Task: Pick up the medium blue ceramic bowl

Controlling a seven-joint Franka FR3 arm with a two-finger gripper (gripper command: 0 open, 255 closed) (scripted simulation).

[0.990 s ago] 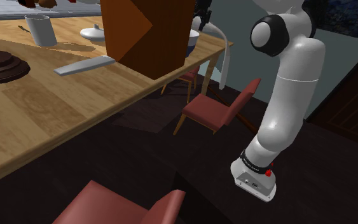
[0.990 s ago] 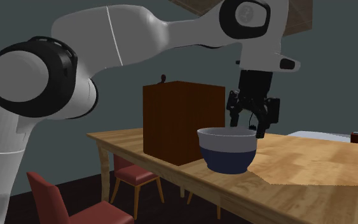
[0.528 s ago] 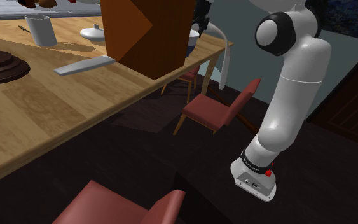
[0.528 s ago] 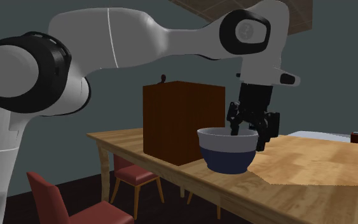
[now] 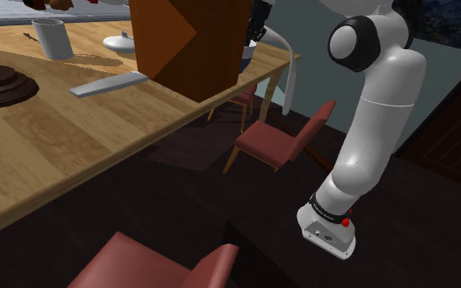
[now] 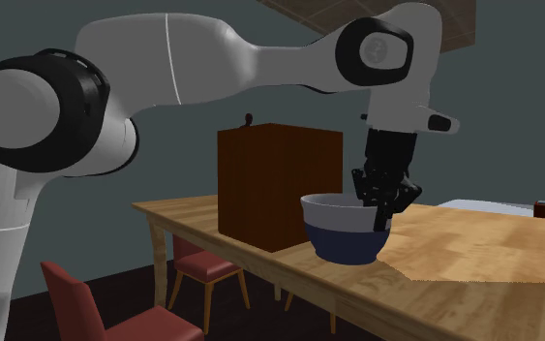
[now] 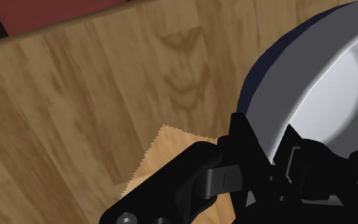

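Your gripper [image 6: 381, 201] is clenched on the rim of the blue bowl [image 6: 343, 237]. In the wrist view, one finger [image 7: 244, 149] presses the dark outer wall and the other reaches inside, with the rim pinched between them.

The blue bowl stands upright on the wooden table [image 6: 473, 257], close to the table's edge, with its mouth facing straight up. It is round, so it has no long axis. Its outside is deep blue below and pale grey above, and its inside pale grey [image 7: 336, 83]. Nothing sits in the hollow except your finger.

Just beside the bowl, on the second exterior view's left, stands a tall reddish-brown box [image 6: 275, 184]. In the shoulder view that box [image 5: 187, 37] hides most of the bowl, and a pale sliver of it [image 5: 250, 51] shows at the box's right edge. Farther along the table stands a white mug [image 5: 52, 38]; you cannot tell what it holds.
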